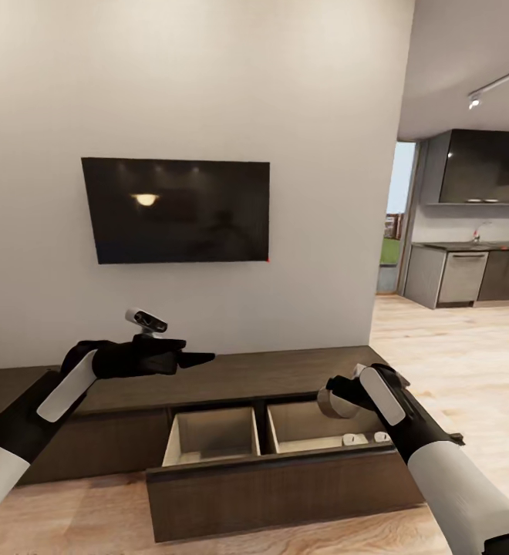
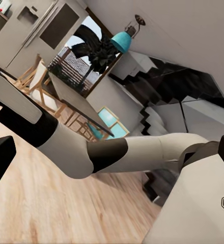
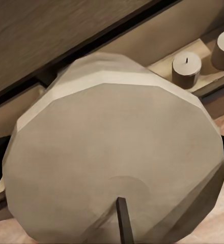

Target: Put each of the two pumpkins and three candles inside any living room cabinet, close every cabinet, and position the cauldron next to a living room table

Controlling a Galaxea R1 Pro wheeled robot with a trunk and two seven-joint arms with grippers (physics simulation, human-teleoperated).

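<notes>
The long dark brown cabinet (image 1: 285,370) stands against the wall under a TV, with its right front (image 1: 285,487) pulled out as a drawer of two compartments. Two candles (image 1: 355,439) (image 3: 186,69) stand in the right compartment, while the left compartment (image 1: 212,435) holds nothing. My right gripper (image 1: 339,401) is shut on a third candle (image 1: 330,403) (image 3: 112,162), held just above the right compartment. Over the cabinet's top, towards its left, my left gripper (image 1: 197,356) hovers open and holds nothing. The pumpkins and the cauldron are out of view.
A black TV (image 1: 176,210) hangs on the white wall above the cabinet. To the right, wood floor (image 1: 455,347) leads to a kitchen with grey units (image 1: 463,276). The pulled-out drawer juts towards me over the floor.
</notes>
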